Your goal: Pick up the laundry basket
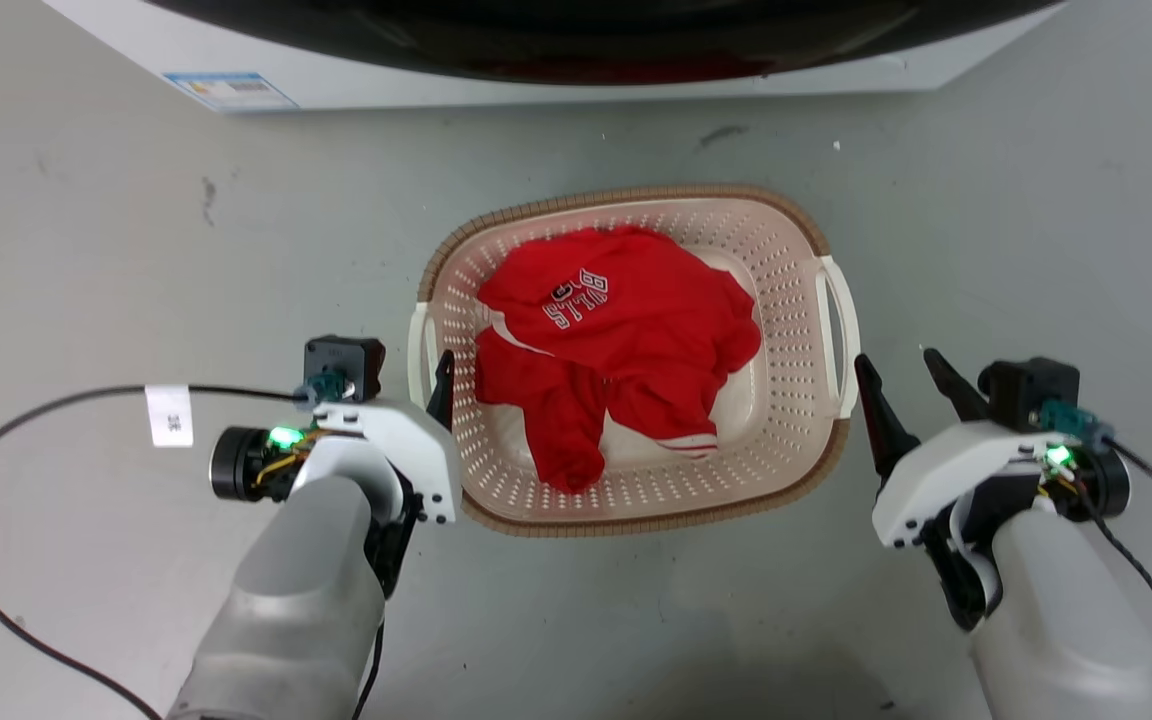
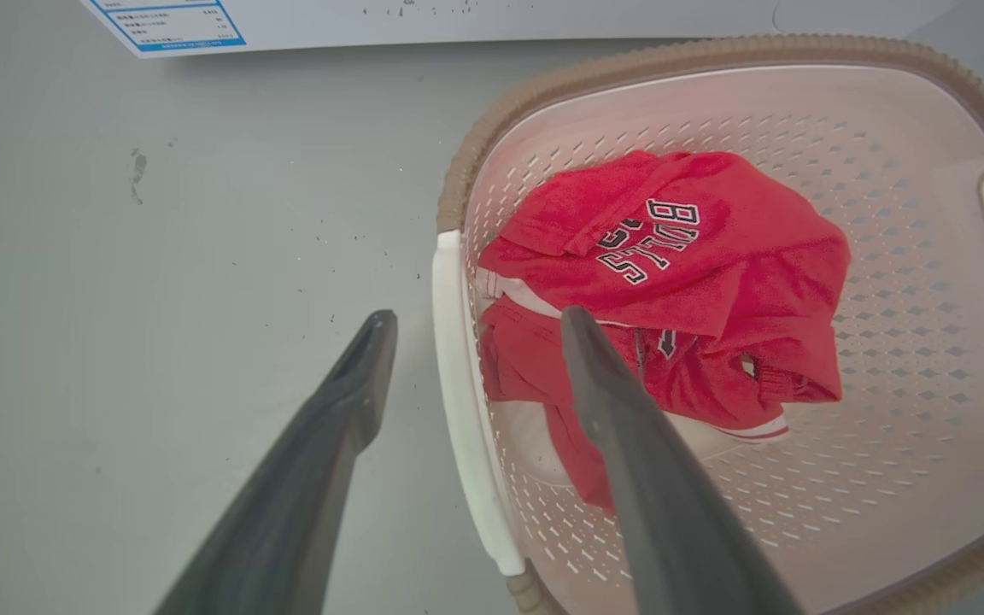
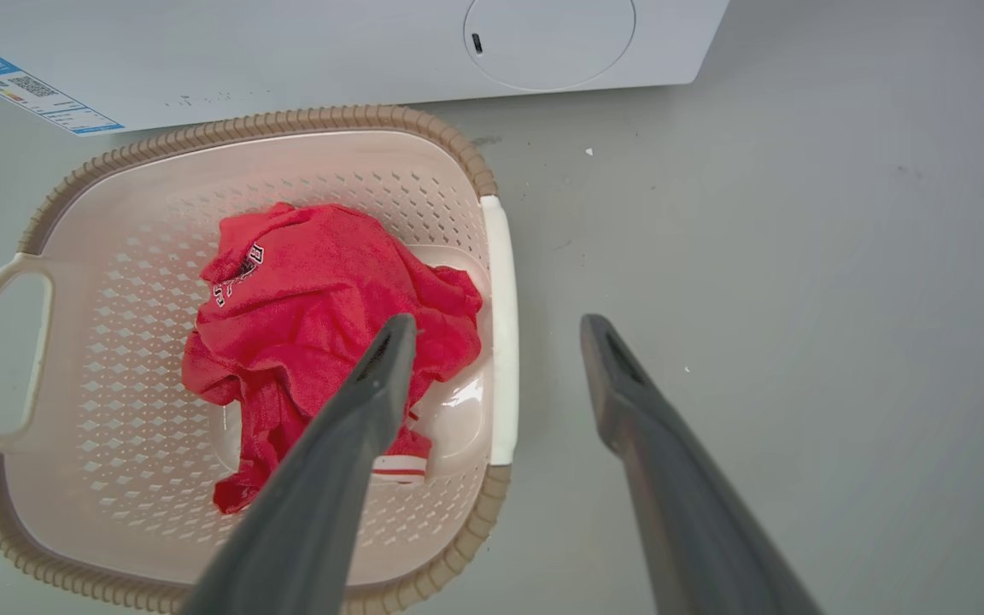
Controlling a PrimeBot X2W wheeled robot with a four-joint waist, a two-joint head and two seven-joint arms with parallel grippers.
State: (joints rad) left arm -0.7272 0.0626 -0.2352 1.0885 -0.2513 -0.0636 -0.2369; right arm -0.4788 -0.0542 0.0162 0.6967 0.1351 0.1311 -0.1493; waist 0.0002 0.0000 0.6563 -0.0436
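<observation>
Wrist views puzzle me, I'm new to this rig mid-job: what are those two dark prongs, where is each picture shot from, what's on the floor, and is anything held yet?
The prongs are each gripper's own two fingers. The wide picture comes from the robot's head, looking down. The other two come from cameras on the wrists, looking along the fingers. On the grey floor sits the laundry basket with a red garment inside, in front of a white washer. The left gripper is open, its fingers lined up either side of the basket's left handle. The right gripper is open likewise at the right handle. Nothing is held yet.
</observation>
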